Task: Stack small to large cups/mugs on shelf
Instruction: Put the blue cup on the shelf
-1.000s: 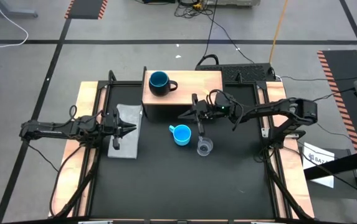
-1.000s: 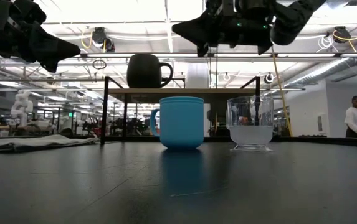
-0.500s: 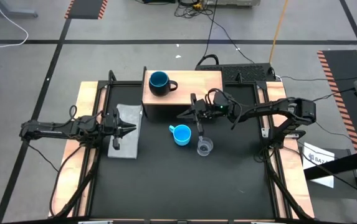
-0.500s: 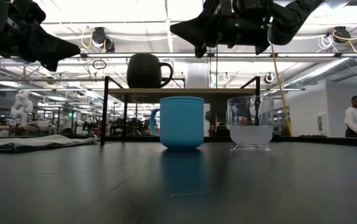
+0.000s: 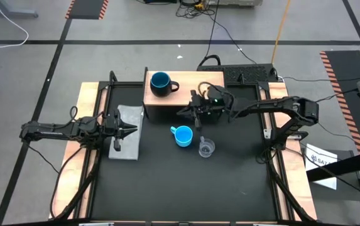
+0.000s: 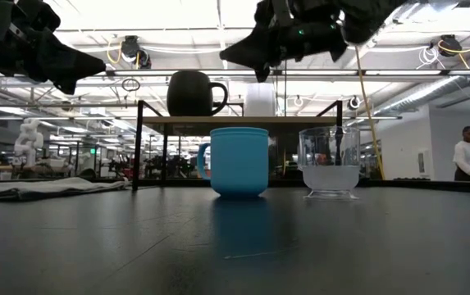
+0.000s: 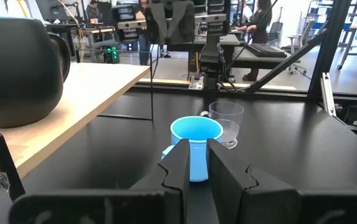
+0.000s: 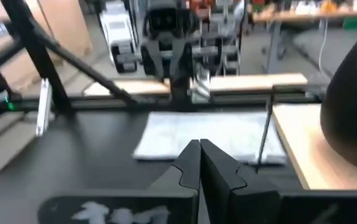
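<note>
The dark navy mug (image 5: 159,83) stands upright on the left end of the light wooden shelf (image 5: 192,94). On the black table near the shelf, the light-blue cup (image 5: 182,135) and the small clear cup (image 5: 206,147) stand upright side by side. My right gripper (image 5: 180,113) hangs shut and holds nothing. It is above the table between the shelf's near edge and the light-blue cup, pointing toward the table's left edge. My left gripper (image 5: 134,130) waits at the left above a grey cloth, open by a narrow gap (image 7: 197,152), pointing toward the cups.
The grey cloth (image 5: 126,135) lies flat on the table, left of the shelf. The shelf's dark legs (image 6: 139,143) stand behind the cups in the low view. Bare black tabletop lies near of the cups. A person (image 6: 467,156) stands far off in the room.
My right gripper has dipped a little and drawn slightly toward the shelf. Its fingers have tipped slightly downward and have stayed shut. The cups and the mug have not moved.
</note>
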Robot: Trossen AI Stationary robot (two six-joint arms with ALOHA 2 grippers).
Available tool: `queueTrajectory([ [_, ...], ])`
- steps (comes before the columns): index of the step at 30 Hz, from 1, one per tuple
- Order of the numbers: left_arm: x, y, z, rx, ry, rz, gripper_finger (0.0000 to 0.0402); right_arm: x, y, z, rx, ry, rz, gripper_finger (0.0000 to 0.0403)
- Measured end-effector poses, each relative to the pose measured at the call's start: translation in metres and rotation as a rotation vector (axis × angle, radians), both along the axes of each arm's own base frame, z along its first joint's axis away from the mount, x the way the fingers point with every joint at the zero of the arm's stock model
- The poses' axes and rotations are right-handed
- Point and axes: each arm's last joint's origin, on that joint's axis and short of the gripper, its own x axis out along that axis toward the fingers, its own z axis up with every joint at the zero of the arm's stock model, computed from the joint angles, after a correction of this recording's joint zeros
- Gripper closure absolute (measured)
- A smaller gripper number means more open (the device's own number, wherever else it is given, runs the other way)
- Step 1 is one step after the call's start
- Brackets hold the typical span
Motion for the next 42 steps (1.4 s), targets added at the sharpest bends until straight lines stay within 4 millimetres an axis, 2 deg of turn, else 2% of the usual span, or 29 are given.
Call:
queueTrajectory([
  [5, 0.000, 0.000, -0.002, 0.001, 0.025, 0.000, 0.0346, 0.005, 0.000, 0.017, 0.011, 0.102, 0.012, 0.0403],
  [15, 0.000, 0.000, -0.004, -0.001, 0.040, -0.001, 0.0346, 0.006, 0.001, 0.028, 0.071, 0.200, 0.026, 0.0403],
  [19, 0.000, 0.000, -0.004, 0.001, 0.040, -0.002, 0.0346, 0.015, 0.000, 0.024, 0.105, 0.317, 0.035, 0.0403],
  [24, 0.000, 0.000, -0.004, 0.000, 0.046, -0.002, 0.0346, 0.041, 0.003, 0.023, 0.099, 0.442, 0.072, 0.0403],
  [29, 0.000, -0.001, -0.006, -0.003, 0.058, -0.020, 0.0346, 0.054, 0.004, 0.030, 0.030, 0.522, 0.047, 0.0403],
  [37, 0.000, -0.001, -0.006, -0.004, 0.063, -0.038, 0.0346, 0.049, 0.004, 0.044, 0.041, 0.656, 0.027, 0.0403],
  [42, 0.000, -0.001, -0.006, 0.009, 0.064, -0.038, 0.0346, 0.043, 0.005, 0.040, 0.054, 0.729, 0.021, 0.0403],
])
